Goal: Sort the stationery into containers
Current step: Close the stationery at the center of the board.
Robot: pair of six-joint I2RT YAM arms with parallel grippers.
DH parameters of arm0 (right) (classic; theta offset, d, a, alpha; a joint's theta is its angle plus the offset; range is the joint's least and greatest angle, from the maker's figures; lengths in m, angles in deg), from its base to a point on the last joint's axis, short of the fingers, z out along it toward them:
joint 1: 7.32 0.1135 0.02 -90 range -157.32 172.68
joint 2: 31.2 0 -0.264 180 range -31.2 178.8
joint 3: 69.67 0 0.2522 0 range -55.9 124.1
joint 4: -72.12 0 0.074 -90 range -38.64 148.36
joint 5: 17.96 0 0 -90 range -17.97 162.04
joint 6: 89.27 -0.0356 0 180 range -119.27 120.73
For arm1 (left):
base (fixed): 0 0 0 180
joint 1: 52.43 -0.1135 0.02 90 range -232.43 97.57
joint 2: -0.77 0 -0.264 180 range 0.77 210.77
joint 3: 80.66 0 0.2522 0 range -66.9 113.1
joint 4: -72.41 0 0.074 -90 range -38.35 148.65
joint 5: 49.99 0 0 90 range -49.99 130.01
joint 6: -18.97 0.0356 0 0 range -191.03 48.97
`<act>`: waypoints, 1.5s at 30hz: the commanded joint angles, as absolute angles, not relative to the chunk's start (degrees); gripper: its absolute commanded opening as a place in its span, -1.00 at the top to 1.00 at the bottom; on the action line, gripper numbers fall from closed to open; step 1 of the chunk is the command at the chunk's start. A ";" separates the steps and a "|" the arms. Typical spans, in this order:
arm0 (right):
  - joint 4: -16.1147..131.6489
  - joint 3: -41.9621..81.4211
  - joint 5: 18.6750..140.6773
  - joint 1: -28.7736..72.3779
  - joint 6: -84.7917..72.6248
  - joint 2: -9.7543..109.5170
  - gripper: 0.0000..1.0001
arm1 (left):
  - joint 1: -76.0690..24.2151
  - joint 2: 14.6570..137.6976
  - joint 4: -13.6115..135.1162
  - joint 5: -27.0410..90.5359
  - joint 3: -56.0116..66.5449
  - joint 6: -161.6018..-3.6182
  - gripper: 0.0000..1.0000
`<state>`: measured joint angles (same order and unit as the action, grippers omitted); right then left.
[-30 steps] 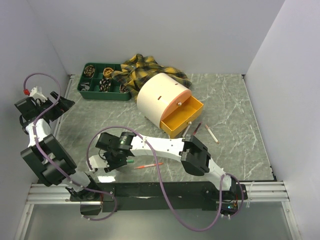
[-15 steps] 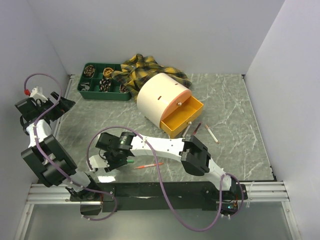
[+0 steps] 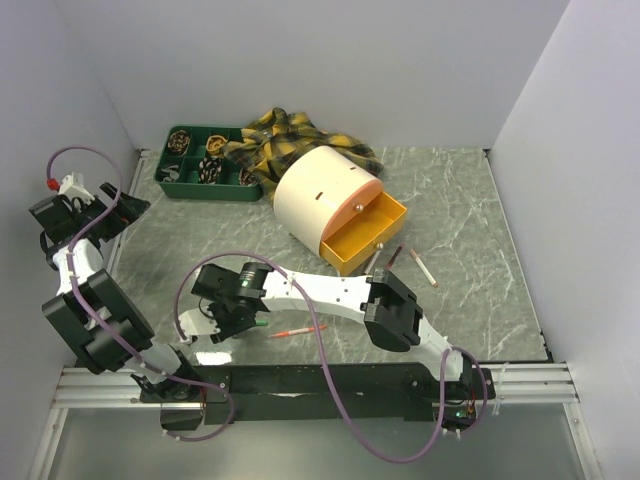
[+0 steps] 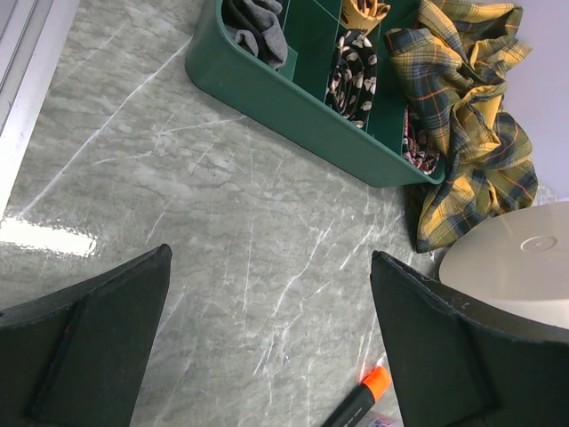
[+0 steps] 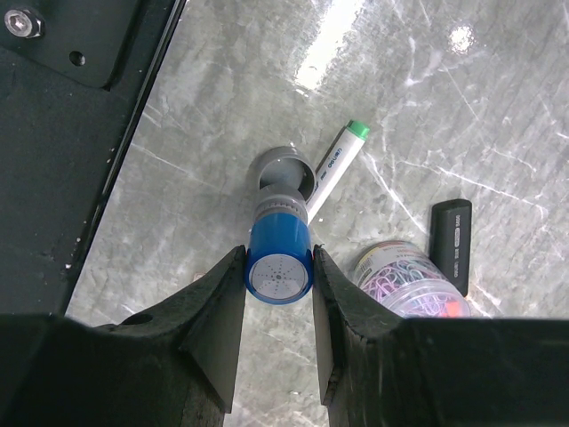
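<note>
My right gripper [image 5: 277, 258] is shut on a blue-capped grey glue stick [image 5: 280, 233], its grey end pointing down at the table. Beside it lie a white marker with a green cap [image 5: 334, 164], a clear jar of coloured paper clips [image 5: 402, 271] and a small black block [image 5: 451, 242]. From above, the right gripper [image 3: 232, 318] hangs low at the front left. The left gripper [image 4: 271, 253] is open and holds nothing, high over the table near the dark green tray [image 4: 267, 84]. A black highlighter with an orange cap [image 4: 360, 402] lies by the clear jar. The cream drum [image 3: 318, 190] has its orange drawer [image 3: 385, 212] pulled open.
The yellow-and-black plaid cloth [image 3: 290, 140] lies bunched between the green tray [image 3: 172, 186] and the drum. A red pen [image 3: 298, 330] lies near the front edge. Two thin pens [image 3: 395, 255] [image 3: 425, 268] lie right of the drawer. Walls close in on the left, back and right.
</note>
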<state>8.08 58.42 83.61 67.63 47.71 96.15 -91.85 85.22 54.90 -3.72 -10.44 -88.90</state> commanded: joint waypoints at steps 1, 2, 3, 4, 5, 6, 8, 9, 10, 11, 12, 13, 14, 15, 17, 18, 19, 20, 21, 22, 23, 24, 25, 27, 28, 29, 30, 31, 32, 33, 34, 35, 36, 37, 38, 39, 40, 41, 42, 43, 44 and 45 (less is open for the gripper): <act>7.83 60.99 83.81 67.47 48.81 93.34 0.92 | -92.07 82.86 57.33 -4.64 -11.00 -89.40 -0.99; 8.00 61.16 83.90 67.47 48.81 93.52 0.92 | -92.07 82.69 57.33 -4.55 -11.09 -89.31 -0.99; 8.09 61.25 83.90 67.47 48.89 93.52 0.92 | -91.98 82.69 57.33 -4.55 -11.18 -89.14 -0.99; 8.18 61.25 83.99 67.56 48.81 93.43 0.92 | -92.06 82.69 57.24 -4.46 -11.35 -89.05 -0.99; 8.44 61.43 84.08 67.47 48.89 93.52 0.92 | -91.98 82.51 57.24 -4.38 -11.36 -89.05 -0.99; 8.53 61.60 84.08 67.47 48.90 93.69 0.92 | -92.06 82.51 57.24 -4.29 -11.36 -88.96 -0.99; 8.70 61.95 84.34 67.47 49.16 93.78 0.92 | -91.98 82.42 57.33 -4.11 -11.53 -89.05 -0.99; 8.62 62.22 84.34 67.47 49.25 93.96 0.92 | -92.06 82.42 57.33 -4.03 -11.44 -89.13 -0.99; 8.70 62.39 84.60 67.56 49.16 94.13 0.92 | -92.07 82.51 57.33 -3.94 -11.44 -89.14 -0.99; 8.62 62.83 84.69 67.47 49.25 94.39 0.92 | -92.07 82.51 57.33 -3.94 -11.36 -89.14 -0.99; 8.79 63.01 84.95 67.47 49.25 94.48 0.92 | -92.07 82.60 57.33 -3.85 -11.27 -89.05 -0.99; 8.97 63.10 85.13 67.56 49.16 94.75 0.92 | -91.98 82.68 57.24 -3.76 -11.09 -89.05 -0.99; 8.97 63.53 85.04 67.73 49.25 94.92 0.92 | -92.06 82.95 57.16 -3.76 -10.83 -88.96 -0.99; 8.79 63.80 84.96 67.91 49.51 95.18 0.92 | -91.98 83.04 56.98 -3.76 -10.74 -88.87 -0.99; 8.01 64.76 85.04 67.91 49.60 96.15 0.92 | -91.98 83.04 56.72 -3.76 -10.48 -88.70 -0.99; 7.83 64.77 85.04 67.91 49.69 96.33 0.92 | -92.06 82.95 56.80 -3.76 -10.48 -88.44 -0.99; 7.74 64.68 84.96 68.00 49.60 96.50 0.92 | -92.07 83.04 56.63 -3.76 -10.30 -88.35 -0.99; 7.56 64.42 84.96 68.00 49.60 96.42 0.92 | -91.98 82.95 56.54 -3.59 -10.30 -88.26 -0.99; 7.56 64.24 84.96 68.00 49.60 96.50 0.92 | -92.06 82.95 56.45 -3.76 -10.21 -88.08 -0.99; 7.47 64.15 84.96 68.00 49.69 96.59 0.92 | -91.98 83.04 56.45 -3.67 -10.04 -88.08 -0.99; 7.30 63.63 84.96 68.00 49.60 96.51 0.92 | -92.06 83.12 56.45 -3.76 -10.04 -88.08 -0.99; 7.47 63.37 85.13 68.00 49.51 96.51 0.92 | -92.07 83.21 56.45 -3.76 -10.12 -88.08 -0.99; 7.82 62.93 85.22 68.00 49.51 96.42 0.92 | -92.07 83.30 56.54 -3.76 -10.04 -88.08 -0.99; 8.00 62.22 85.48 68.00 49.34 96.50 0.92 | -92.07 83.48 56.54 -3.76 -10.04 -88.17 -0.99; 8.26 61.96 85.66 68.00 49.07 96.59 0.92 | -91.98 83.56 56.63 -3.76 -9.95 -88.17 -0.99; 8.44 61.52 85.75 68.00 48.98 96.77 0.92 | -91.98 83.74 56.80 -3.76 -9.86 -88.17 -0.99; 8.44 61.34 85.83 67.91 48.64 96.68 0.92 | -91.98 83.83 56.72 -3.76 -9.77 -88.17 -0.99; 9.05 61.08 86.27 68.08 48.37 96.77 0.92 | -91.98 84.00 56.72 -3.67 -9.77 -88.17 -0.99; 9.14 60.90 86.45 68.00 48.28 96.86 0.92 | -91.98 84.00 56.72 -3.67 -9.60 -88.08 -0.99; 9.32 60.90 86.62 68.08 48.02 96.77 0.92 | -92.06 84.09 56.63 -3.59 -9.51 -87.91 -0.99; 9.49 60.90 86.89 68.09 48.02 97.12 0.92 | -92.07 84.35 56.71 -3.41 -9.34 -87.91 -0.99; 9.67 60.90 86.98 68.09 47.76 97.21 0.92 | -92.07 84.36 56.63 -3.50 -9.25 -87.82 -0.99; 9.76 60.90 87.06 68.09 47.58 97.30 0.92 | -91.98 84.44 56.54 -3.41 -9.16 -87.82 -0.99; 10.02 60.90 87.15 68.09 47.49 97.56 0.92 | -92.06 84.53 56.54 -3.50 -8.90 -87.73 -0.99; 10.11 60.99 87.15 68.09 47.40 97.73 0.92 | -91.98 84.53 56.45 -3.50 -8.89 -87.64 -0.99; 10.28 61.08 87.24 68.26 47.31 97.91 0.92 | -92.06 84.44 56.36 -3.50 -8.81 -87.47 -0.99; 10.37 61.16 87.24 68.17 47.31 98.26 0.92 | -92.07 84.53 56.19 -3.41 -8.81 -87.29 -0.99; 10.55 61.25 87.15 68.17 47.40 98.44 0.92 | -91.98 84.44 56.19 -3.41 -8.81 -87.20 -0.99; 10.55 61.25 87.15 68.17 47.31 98.53 0.92 | -91.98 84.53 56.01 -3.32 -8.81 -86.94 -0.99; 10.72 61.25 87.07 68.26 47.40 98.88 0.92 | -92.06 84.62 55.92 -3.23 -8.89 -86.85 -0.99; 10.81 61.34 87.06 68.17 47.31 99.05 0.92 | -91.98 84.62 55.92 -3.32 -8.98 -86.76 -0.99; 10.90 61.34 86.98 68.17 47.40 99.14 0.92 | -92.06 84.62 55.84 -3.32 -9.07 -86.59 -0.99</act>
